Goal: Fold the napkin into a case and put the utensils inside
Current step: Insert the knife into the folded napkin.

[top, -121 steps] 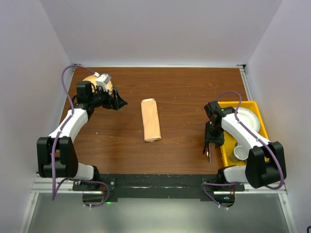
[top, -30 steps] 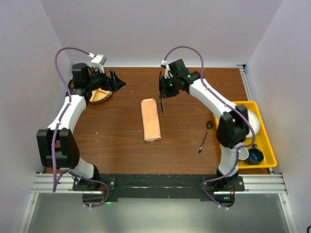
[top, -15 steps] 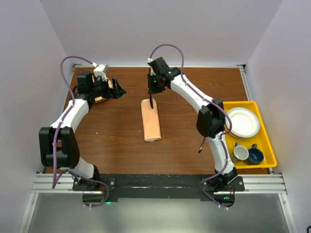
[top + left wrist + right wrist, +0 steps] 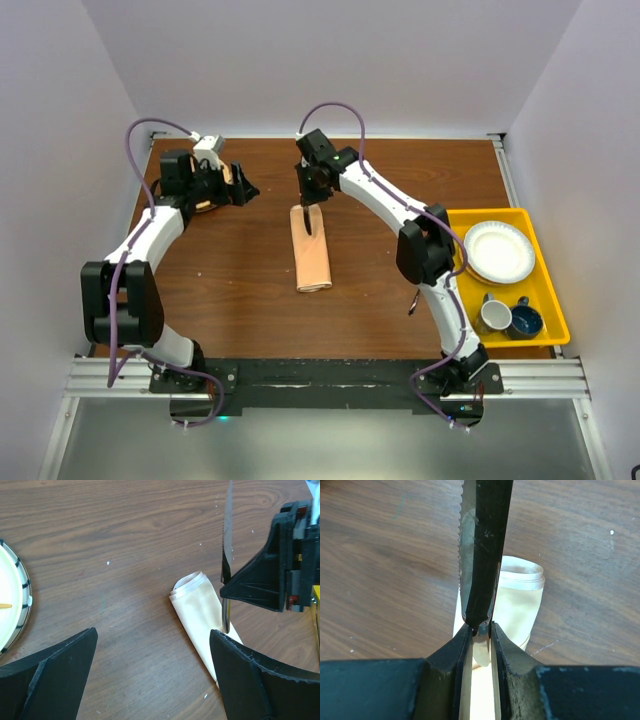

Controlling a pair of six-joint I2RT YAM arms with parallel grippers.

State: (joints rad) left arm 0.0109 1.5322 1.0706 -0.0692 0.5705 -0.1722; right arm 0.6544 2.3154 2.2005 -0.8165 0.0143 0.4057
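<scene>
**Right arm over the case's far end, knife clamped**

Moved in the last second: right arm [image 4: 390, 205] swung left from the far-centre of the table [image 4: 240, 280], and its gripper now stands over the far end of the case [image 4: 312, 255]. Left arm [image 4: 150, 235] barely shifted, still at the far-left corner.

- Yellow tray [image 4: 520, 343] at the right edge holds a white plate [image 4: 500, 252] and two cups [image 4: 497, 315]
- Case lies mid-table as a narrow folded strip, long axis running near to far, rolled open end at the far side
- Round plate [image 4: 12, 605] sits under and beside the left gripper [image 4: 240, 187]. Those fingers are spread wide and hold nothing, and they are aimed across at the case, well apart from it
- Right gripper [image 4: 480, 630] is clenched on the knife [image 4: 487, 555]. The handle is pinched between the pads and the dark serrated blade runs on past the fingertips
- Left wrist view: the knife stands near upright, lower end at the case's right edge just behind the open end
- Can't tell whether the metal touches the cloth or has entered the fold
</scene>
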